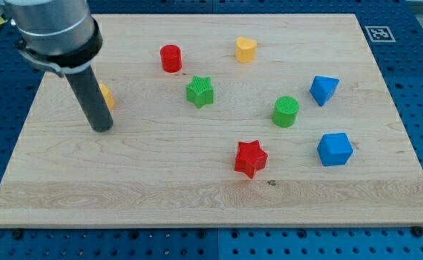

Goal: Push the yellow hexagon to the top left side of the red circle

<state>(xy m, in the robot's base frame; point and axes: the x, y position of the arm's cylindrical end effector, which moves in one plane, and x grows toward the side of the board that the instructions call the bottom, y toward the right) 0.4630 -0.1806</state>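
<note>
My tip [102,128] is resting just near-left of the half-hidden yellow hexagon [107,95]; the red circle [170,58] is sitting well right; no hand.

Lab bench: wooden board [197,195] on blue perforated table [421,94], fiducial tag [377,33].
</note>
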